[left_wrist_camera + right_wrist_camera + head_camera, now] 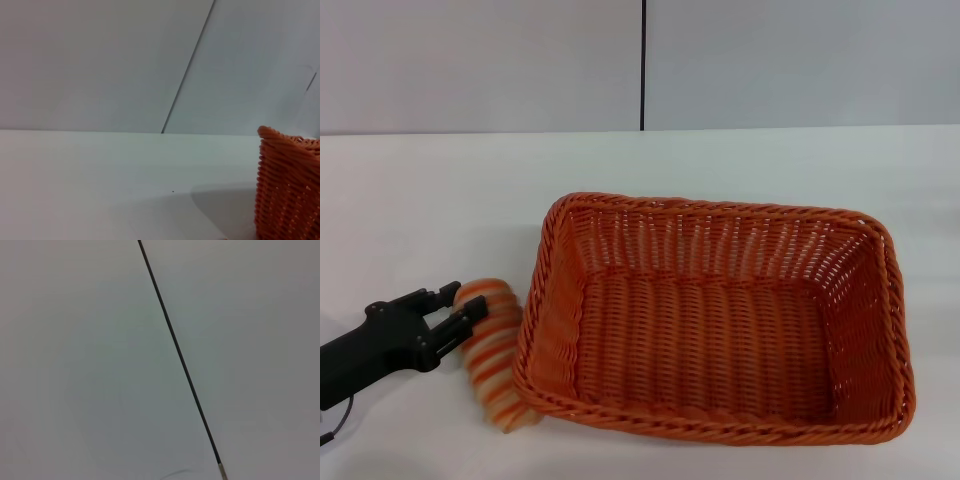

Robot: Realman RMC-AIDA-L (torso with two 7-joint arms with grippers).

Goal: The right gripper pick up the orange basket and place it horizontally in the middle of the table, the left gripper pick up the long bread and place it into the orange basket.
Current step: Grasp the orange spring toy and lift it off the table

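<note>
White table [440,200], long bread [495,350] lengthwise beside basket [720,330]

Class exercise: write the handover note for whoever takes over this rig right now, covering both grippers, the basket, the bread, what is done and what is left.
Left gripper: at the table's left front, fingers around the long bread, which lies just outside the orange basket's left wall.
Right gripper: not in view.
Done: basket lies horizontally mid-table, empty.
Left: lift the bread and place it in the basket.
</note>
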